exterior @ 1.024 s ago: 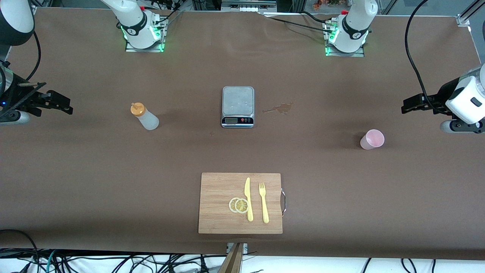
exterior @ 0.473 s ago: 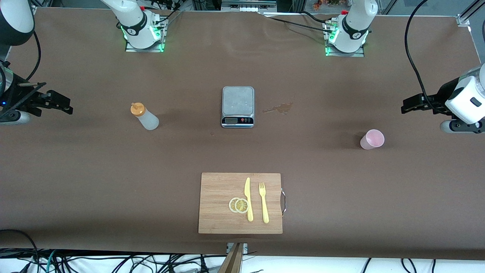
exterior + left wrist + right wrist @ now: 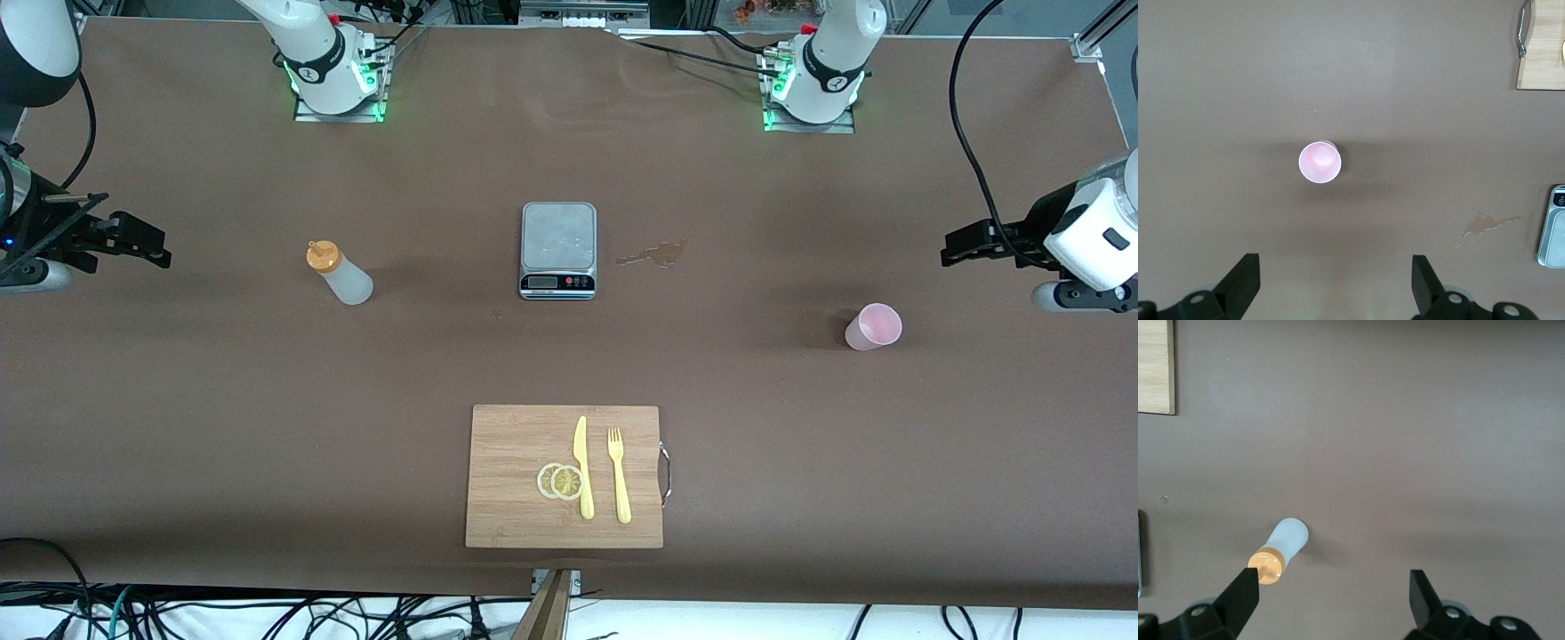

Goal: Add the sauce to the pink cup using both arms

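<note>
The sauce (image 3: 340, 274) stands upright on the brown table (image 3: 178, 400) toward the right arm's end, level with the scale (image 3: 557, 250) at mid-table. The right gripper (image 3: 147, 244) hangs above that end's edge, well apart from the bottle, fingers (image 3: 1241, 597) spread wide and holding nothing; in its wrist view the bottle's orange cap (image 3: 1266, 565) sits just beside one fingertip.

The pink cup (image 3: 873, 326) stands upright toward the left arm's end, slightly nearer the front camera than the scale. The left gripper (image 3: 965, 242) hangs above that end's edge, apart from the cup, fingers (image 3: 1243, 285) also spread wide and empty, with the cup (image 3: 1319, 162) seen between them farther out.

Both arms are raised, grippers pointing down over the table. No writing can be read on the bottle or the scale.
</note>
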You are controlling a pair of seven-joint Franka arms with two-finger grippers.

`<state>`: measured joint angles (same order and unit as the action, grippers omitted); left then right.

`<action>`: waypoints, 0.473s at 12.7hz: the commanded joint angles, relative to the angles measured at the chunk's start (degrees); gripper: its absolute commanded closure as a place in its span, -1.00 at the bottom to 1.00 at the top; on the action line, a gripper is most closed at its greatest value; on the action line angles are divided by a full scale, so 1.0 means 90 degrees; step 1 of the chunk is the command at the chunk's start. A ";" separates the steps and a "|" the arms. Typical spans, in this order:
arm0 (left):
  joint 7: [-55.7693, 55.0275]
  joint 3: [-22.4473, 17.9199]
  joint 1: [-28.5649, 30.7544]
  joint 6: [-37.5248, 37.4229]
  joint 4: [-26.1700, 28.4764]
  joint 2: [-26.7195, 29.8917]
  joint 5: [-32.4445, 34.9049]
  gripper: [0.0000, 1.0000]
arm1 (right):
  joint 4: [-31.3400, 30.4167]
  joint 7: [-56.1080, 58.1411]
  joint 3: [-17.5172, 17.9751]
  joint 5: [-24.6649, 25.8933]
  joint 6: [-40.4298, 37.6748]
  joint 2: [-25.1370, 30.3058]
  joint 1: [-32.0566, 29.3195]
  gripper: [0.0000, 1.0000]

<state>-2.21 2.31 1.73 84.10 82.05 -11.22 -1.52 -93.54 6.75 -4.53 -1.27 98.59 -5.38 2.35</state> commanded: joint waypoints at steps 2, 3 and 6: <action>-0.0018 -0.0003 -0.0046 -0.0028 -0.0123 -0.0023 -0.0027 -1.00 | -0.0065 0.0050 0.0015 -0.0035 -0.0056 0.0120 -0.0017 -1.00; -0.0018 -0.0003 -0.0046 -0.0019 -0.0123 -0.0023 -0.0046 -1.00 | -0.0065 0.0060 0.0015 -0.0035 -0.0056 0.0120 -0.0017 -1.00; -0.0018 0.0026 -0.0075 -0.0038 -0.0123 -0.0023 -0.0017 -1.00 | -0.0065 0.0060 0.0015 -0.0035 -0.0066 0.0120 -0.0017 -1.00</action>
<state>-2.21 2.45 1.38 84.10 81.98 -11.22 -1.52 -93.54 6.75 -4.53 -1.27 98.59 -5.38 2.35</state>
